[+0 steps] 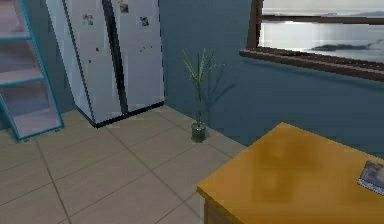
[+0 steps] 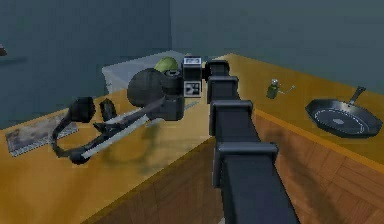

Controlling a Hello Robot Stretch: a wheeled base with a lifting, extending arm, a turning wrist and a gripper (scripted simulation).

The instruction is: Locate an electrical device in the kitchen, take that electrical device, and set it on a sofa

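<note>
Pale grey boxy appliance (image 2: 122,72) stands at the far side of the wooden counter (image 2: 175,168), with a green apple (image 2: 165,65) at its right end. In front of it the end effector (image 2: 72,130) hangs over the counter near a flat booklet (image 2: 35,138). I cannot tell its finger state or whether it holds anything. Frying pan (image 2: 340,115) lies well to the right.

Arm (image 2: 245,160) stood extended: dark square bar, rose from arm side view's bottom edge just right of middle. Two white marked squares (image 2: 193,68) sat at far end. My gripper (image 2: 72,128) lay left of them, thin fingers (image 2: 110,125) pointed leftward, slightly down-picture. Could not tell whether I held anything.
</note>
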